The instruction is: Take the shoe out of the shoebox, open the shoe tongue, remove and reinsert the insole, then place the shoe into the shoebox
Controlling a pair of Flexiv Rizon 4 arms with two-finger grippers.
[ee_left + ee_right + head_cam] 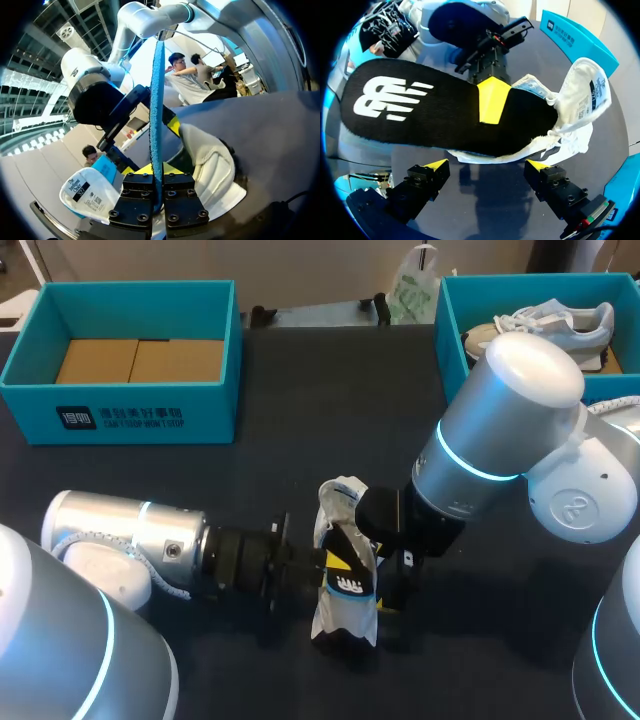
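Closest to me, the left gripper (157, 172) pinches the thin insole (156, 100) tight. The right gripper (487, 167) has its fingers wide apart, holding nothing, just beside the shoe (345, 580) on the near middle of the table. With nothing gripping the shoe, pushing the insole could tip it over.

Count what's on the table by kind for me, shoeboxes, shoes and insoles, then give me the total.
Shoeboxes: 2
Shoes: 2, one at the table's middle, one in the right-hand box
Insole: 1, sticking out of the middle shoe
Total: 5
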